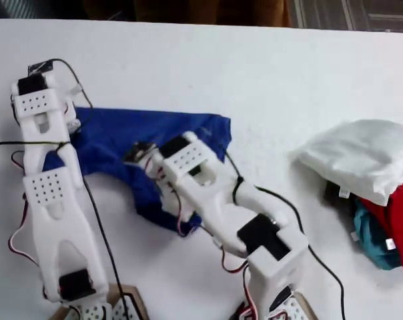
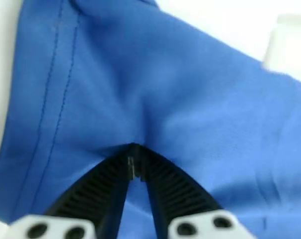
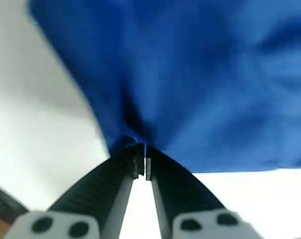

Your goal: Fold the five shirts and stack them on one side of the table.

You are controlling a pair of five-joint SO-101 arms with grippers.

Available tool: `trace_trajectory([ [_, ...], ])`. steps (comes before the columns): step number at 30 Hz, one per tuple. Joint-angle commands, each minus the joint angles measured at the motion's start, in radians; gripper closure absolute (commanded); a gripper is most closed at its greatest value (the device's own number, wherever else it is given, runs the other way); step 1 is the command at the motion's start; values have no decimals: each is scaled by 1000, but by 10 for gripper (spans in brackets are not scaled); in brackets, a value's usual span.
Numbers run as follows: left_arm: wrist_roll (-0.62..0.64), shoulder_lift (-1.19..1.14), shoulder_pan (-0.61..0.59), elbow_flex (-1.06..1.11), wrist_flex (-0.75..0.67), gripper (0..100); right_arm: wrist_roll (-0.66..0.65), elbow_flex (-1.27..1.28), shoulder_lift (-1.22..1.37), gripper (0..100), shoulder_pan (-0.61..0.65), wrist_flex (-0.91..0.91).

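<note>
A blue shirt point(image 1: 115, 130) lies crumpled on the white desk point(image 1: 268, 73), left of centre in the high view. The left pincer point(image 2: 134, 165) is closed tight, pinching a fold of its cloth. The right pincer point(image 3: 143, 167) is likewise clamped on cloth near an edge. For a clean fold, both should likely lift together, keeping the cloth taut between them. At the desk's right side, a white shirt point(image 1: 361, 157) tops a loose heap with a red shirt point(image 1: 398, 227) and a teal shirt point(image 1: 375, 243).

Blue shirt point(image 1: 121, 140) partly hidden beneath arms point(image 1: 208, 193); red shirt point(image 1: 401, 220) cropped at edge
</note>
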State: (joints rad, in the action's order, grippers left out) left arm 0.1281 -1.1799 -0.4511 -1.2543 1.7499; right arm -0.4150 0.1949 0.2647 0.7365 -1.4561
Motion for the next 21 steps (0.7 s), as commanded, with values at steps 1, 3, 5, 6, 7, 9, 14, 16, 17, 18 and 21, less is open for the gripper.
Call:
trace_trajectory([
  [1, -9, 54, -44, -1, -8, 976, -3, -8, -67, 981, 47, -59],
  [3, -9, 54, -54, -1, -8, 976, -3, -14, -68, 981, 54, -84],
  [5, -9, 54, -60, -1, -8, 976, -3, -25, -96, 981, 48, -113],
  [6, -9, 54, -61, -1, -8, 976, -3, -29, -120, 981, 42, -125],
  [7, -11, 54, -69, -1, -8, 976, -3, -34, -150, 981, 36, -137],
  [9, -41, 54, -89, -1, -8, 976, -3, -40, -217, 981, 31, -147],
  [14, -84, 64, -121, -10, -8, 976, -3, -35, -308, 981, 22, -82],
  [16, -98, 66, -120, -10, -2, 976, -3, -37, -300, 981, 21, -30],
  [17, -98, 68, -120, -12, 2, 976, -3, -35, -289, 981, 21, -2],
  [18, -98, 68, -121, -12, 3, 976, -3, -37, -275, 981, 21, 27],
  [21, -97, 86, -129, -44, 34, 976, -3, -46, -226, 981, -21, 105],
])
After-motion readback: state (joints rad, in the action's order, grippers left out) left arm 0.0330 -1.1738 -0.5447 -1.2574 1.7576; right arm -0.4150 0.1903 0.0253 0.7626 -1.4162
